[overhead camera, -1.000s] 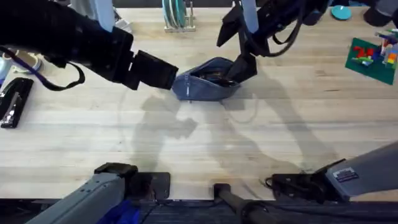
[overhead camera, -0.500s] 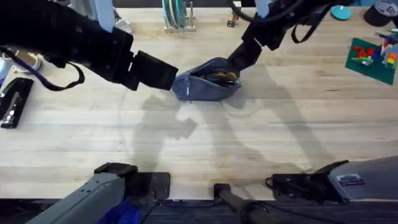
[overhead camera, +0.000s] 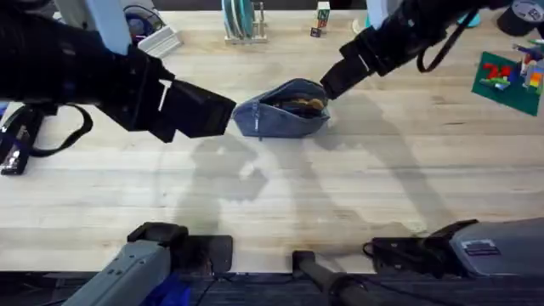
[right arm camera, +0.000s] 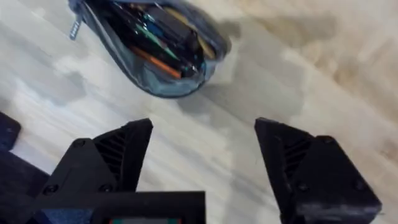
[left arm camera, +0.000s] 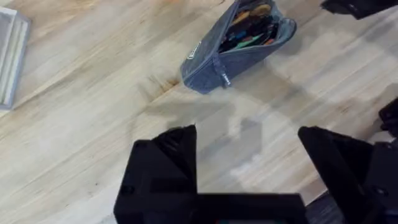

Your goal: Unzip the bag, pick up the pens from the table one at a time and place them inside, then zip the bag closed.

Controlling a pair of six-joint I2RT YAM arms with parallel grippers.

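Observation:
The blue-grey bag (overhead camera: 285,115) lies unzipped on the table (overhead camera: 280,195), mouth gaping. The left wrist view shows the bag (left arm camera: 239,43) with several pens (left arm camera: 252,28) inside, dark, orange and green. In the right wrist view the bag (right arm camera: 155,50) holds the same pens (right arm camera: 158,40), and its metal pull (right arm camera: 76,28) hangs at one end. My left gripper (overhead camera: 223,115) hovers just left of the bag, open and empty (left arm camera: 249,152). My right gripper (overhead camera: 331,83) is at the bag's upper right end, apart from it, open and empty (right arm camera: 205,155).
A black stapler (overhead camera: 17,140) lies at the left edge. A plate rack (overhead camera: 242,21) and small blocks (overhead camera: 321,13) stand at the back. A green brick plate (overhead camera: 510,76) sits far right. A clear tray (left arm camera: 9,56) lies beside the left arm.
The right gripper has moved away from the bag's right end, level and to the right. The left gripper has backed off slightly leftward from the bag's left end.

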